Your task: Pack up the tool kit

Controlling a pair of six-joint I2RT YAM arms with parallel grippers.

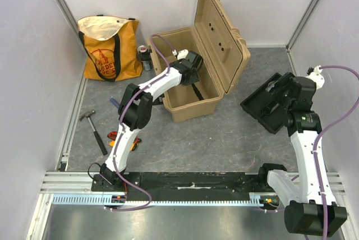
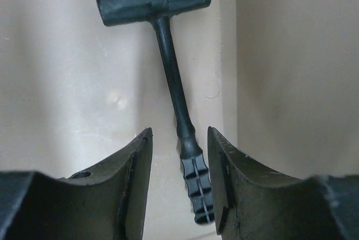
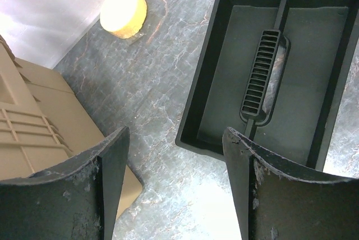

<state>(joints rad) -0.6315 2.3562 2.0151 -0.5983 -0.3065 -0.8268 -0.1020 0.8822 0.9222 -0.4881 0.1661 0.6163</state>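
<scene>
Left wrist view gives me a black mallet point(image 2: 173, 77) lying on the tan floor of the toolbox point(image 1: 196, 108), which stands lid-up near the middle of the desk point(image 1: 196, 144). My left tool point(image 2: 179, 133) hangs over it, jaws spread either side of the handle. Right of the box, the black tray point(image 3: 205, 72) rests on the desk; my right tool point(image 3: 175, 132) hovers over it, spread and empty. A tote bag point(image 1: 106, 49) and a hammer point(image 1: 92, 130) sit far left.
</scene>
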